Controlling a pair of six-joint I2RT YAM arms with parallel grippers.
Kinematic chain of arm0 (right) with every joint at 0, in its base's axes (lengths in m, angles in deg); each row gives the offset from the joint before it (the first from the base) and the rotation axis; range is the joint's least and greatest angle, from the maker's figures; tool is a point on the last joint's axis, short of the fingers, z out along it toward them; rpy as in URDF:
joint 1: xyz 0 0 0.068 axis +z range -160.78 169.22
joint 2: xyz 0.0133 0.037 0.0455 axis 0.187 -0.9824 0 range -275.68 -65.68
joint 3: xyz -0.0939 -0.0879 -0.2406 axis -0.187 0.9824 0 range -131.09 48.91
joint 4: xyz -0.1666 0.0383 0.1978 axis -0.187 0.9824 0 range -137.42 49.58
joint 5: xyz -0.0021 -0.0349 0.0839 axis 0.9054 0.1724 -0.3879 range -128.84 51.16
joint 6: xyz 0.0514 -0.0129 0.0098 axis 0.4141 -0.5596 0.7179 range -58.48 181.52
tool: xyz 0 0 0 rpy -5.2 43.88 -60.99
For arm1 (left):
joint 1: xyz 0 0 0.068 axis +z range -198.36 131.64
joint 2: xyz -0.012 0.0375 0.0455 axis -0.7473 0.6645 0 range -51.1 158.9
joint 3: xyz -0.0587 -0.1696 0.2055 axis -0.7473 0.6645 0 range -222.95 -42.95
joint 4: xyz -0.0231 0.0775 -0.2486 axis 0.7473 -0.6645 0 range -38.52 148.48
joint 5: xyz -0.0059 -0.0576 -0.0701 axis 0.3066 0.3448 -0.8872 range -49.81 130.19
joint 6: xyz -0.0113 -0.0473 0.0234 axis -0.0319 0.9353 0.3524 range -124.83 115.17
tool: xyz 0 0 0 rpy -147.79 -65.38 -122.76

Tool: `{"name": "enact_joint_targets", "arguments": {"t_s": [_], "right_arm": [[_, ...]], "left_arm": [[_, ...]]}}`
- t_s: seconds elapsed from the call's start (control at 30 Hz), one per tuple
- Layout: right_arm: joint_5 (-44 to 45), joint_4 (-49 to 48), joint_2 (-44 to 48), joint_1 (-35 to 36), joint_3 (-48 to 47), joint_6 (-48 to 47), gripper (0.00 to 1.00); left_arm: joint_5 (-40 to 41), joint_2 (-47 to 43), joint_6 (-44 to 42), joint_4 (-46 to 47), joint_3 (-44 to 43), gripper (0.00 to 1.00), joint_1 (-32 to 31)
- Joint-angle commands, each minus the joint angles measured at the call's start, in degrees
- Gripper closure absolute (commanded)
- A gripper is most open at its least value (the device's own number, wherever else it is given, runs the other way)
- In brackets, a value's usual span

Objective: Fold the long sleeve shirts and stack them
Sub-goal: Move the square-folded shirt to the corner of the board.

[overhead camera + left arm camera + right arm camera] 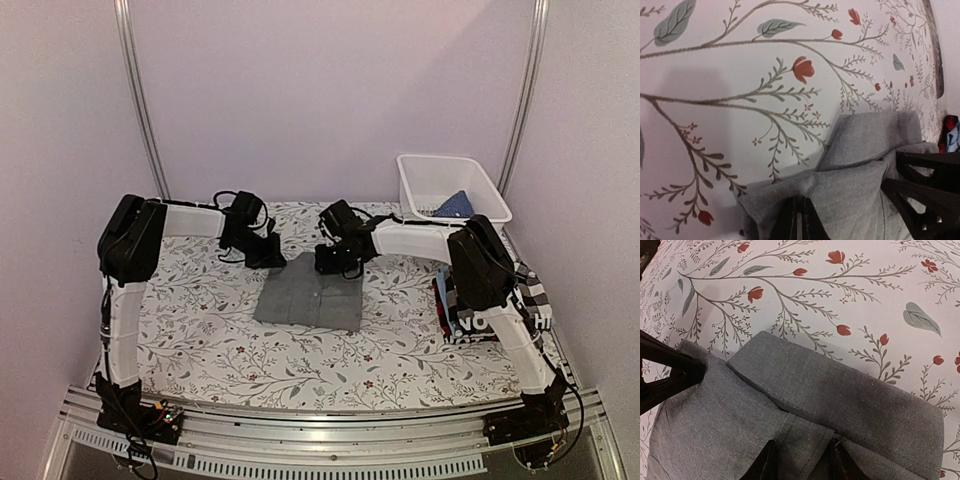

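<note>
One grey shirt (310, 298) — tablecloth (200, 340) all round

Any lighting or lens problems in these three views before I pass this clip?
Top external: soft, even light with no glare, but the frame poles bow from wide-angle distortion. Left wrist: a broad soft shadow lies on the tablecloth, and its printed pattern curves strongly toward the edges. Right wrist: the grey shirt is in focus, its weave showing, with no glare.
</note>
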Motion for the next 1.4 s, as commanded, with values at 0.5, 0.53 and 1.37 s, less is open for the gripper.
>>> {"name": "enact_joint_targets", "arguments": {"t_s": [0.5, 0.53, 1.37], "right_arm": [[-3.75, -2.2, 19.44, 15.37, 29.52, 9.96, 0.64], [-3.92, -2.32, 20.47, 15.68, 30.36, 10.18, 0.64], [3.5, 0.73, 39.29, 13.4, 47.34, 16.55, 0.58]], "left_arm": [[1.03, -40.37, 7.96, 3.48, 44.5, 0.91, -5.16], [1.03, -41.99, 8.22, 3.31, 45.59, 0.9, -5.22], [-0.73, -43.17, 6.51, 2.3, 50.36, 0.71, -6.04]]}}
